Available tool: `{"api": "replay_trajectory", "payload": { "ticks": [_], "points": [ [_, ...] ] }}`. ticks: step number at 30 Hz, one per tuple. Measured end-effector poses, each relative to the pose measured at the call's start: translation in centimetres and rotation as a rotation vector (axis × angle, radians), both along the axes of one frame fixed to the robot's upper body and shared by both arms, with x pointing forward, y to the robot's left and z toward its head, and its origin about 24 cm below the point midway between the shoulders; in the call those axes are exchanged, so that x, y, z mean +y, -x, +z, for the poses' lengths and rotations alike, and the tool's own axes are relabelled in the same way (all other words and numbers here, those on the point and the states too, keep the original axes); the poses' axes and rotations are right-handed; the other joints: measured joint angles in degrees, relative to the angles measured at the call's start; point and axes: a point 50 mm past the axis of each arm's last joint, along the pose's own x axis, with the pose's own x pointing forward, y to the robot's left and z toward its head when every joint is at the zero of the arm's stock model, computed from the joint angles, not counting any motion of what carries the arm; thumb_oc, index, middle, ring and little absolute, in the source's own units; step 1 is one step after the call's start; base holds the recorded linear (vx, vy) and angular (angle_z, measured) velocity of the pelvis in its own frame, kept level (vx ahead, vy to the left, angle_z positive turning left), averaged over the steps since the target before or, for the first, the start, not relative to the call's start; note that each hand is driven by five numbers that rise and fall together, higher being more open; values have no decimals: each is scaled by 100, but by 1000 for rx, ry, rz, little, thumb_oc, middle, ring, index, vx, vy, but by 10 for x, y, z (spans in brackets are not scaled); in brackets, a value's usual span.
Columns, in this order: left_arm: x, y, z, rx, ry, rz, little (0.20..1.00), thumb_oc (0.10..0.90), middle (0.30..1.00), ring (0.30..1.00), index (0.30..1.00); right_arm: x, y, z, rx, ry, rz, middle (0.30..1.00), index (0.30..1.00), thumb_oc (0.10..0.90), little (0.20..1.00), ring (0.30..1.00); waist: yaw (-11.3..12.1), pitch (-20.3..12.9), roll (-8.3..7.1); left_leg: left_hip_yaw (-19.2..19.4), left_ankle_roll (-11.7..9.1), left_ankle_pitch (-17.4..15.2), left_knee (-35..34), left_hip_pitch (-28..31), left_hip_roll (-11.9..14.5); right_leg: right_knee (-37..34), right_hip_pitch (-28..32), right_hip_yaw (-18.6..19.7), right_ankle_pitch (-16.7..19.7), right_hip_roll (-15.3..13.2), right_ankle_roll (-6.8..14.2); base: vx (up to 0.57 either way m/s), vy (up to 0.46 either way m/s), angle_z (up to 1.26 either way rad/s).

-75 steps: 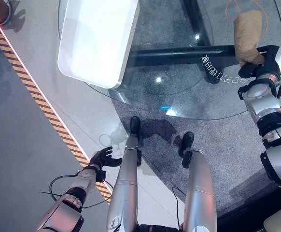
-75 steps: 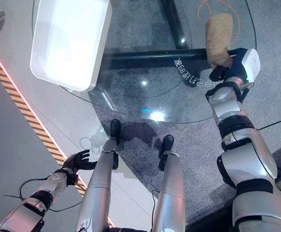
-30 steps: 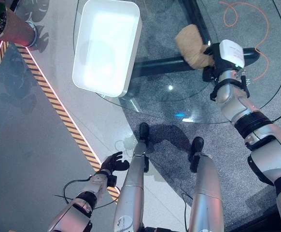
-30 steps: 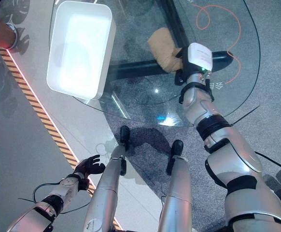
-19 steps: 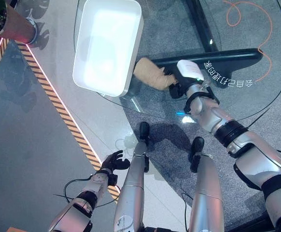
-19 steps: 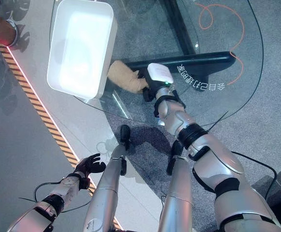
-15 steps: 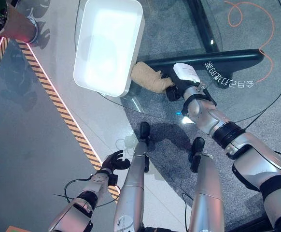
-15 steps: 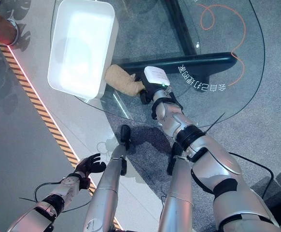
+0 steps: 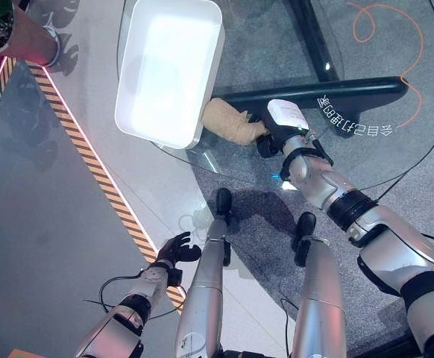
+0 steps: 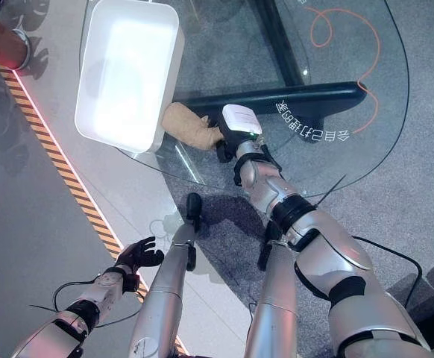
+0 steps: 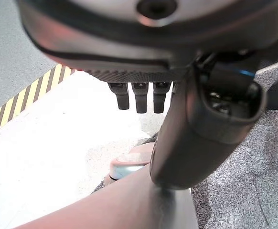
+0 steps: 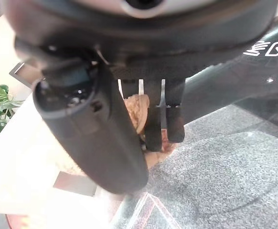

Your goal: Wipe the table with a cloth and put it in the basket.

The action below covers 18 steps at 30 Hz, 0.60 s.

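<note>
At about the height of the table top, well off the near edge of the table, the left hand [image 9: 174, 249] hangs with its fingers loosely spread, nothing in it. Up on the glass table [image 9: 366, 160], the right hand [image 9: 271, 138] sits near the near edge, fingers curled onto the tan cloth [image 9: 230, 124], which lies bunched on the glass. The cloth's far end is touching the near right corner of the white basket [image 9: 202, 112], which sits at the table's left edge.
</note>
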Motion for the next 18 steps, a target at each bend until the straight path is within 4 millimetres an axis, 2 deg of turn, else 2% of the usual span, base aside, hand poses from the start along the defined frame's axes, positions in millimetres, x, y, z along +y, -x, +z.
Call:
{"api": "replay_trajectory", "payload": {
  "ticks": [13, 18],
  "points": [
    [0, -1, 1, -15, 3, -1, 900, 800, 900, 900, 900, -13, -3, -2, -61, -208, -124, 300, 300, 100, 200, 300, 22, 10, -32, -9, -27, -21, 0, -79, -18, -66, -6, -35, 13, -56, -19, 1, -2, 1],
    [4, -1, 2, -20, -5, 5, 900, 800, 900, 900, 900, -16, -3, 2, -105, -239, -145, 300, 300, 100, 200, 300, 26, 74, -139, -5, -27, -20, 77, -156, -27, -75, -46, -8, 19, -57, 3, 0, 0, 0]
  ]
}}
